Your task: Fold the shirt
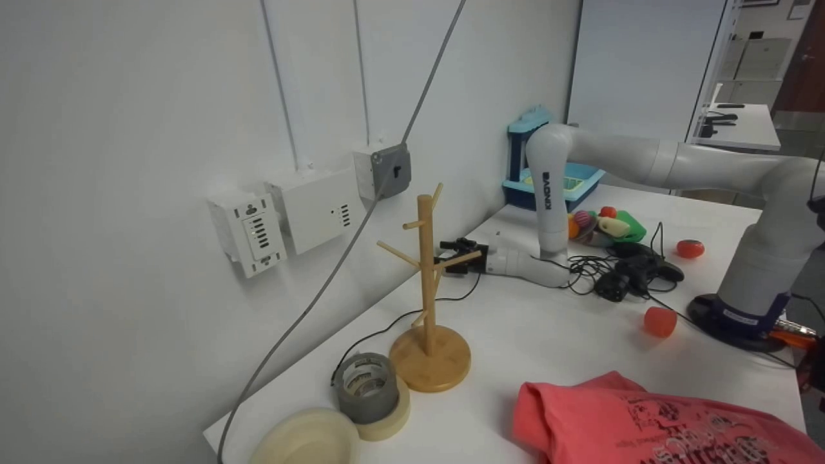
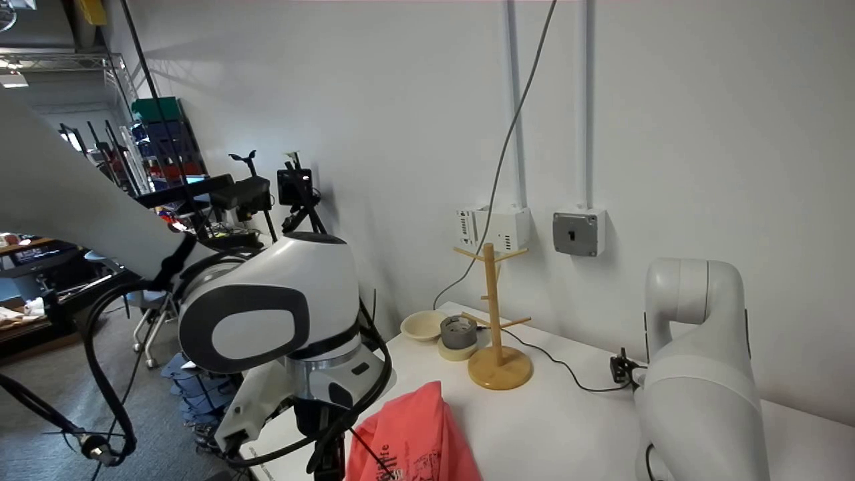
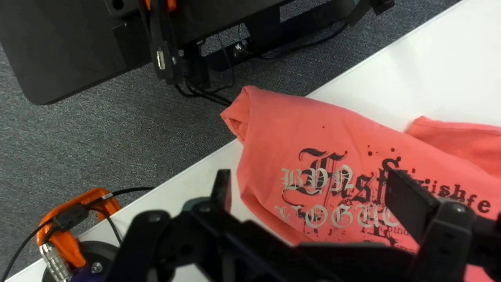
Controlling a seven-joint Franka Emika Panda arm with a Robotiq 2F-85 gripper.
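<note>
The black two-finger gripper has its jaws wide apart over the coral-red printed fabric shirt; any contact is hard to judge in the wrist view. The shirt lies on the white table, one corner past its edge, with white surface between it and both the tan wooden peg stand and a small red rounded object.

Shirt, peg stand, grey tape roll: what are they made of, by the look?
Shirt: matte fabric, probably cotton knit; it creases softly and folds limply at a corner.
Peg stand: likely wood, possibly bamboo, smooth finish; even tan colour and dowel-like form.
Grey tape roll: probably duct tape, low sheen, from its smooth grey wound side; cloth or plastic backing, can't tell.
</note>
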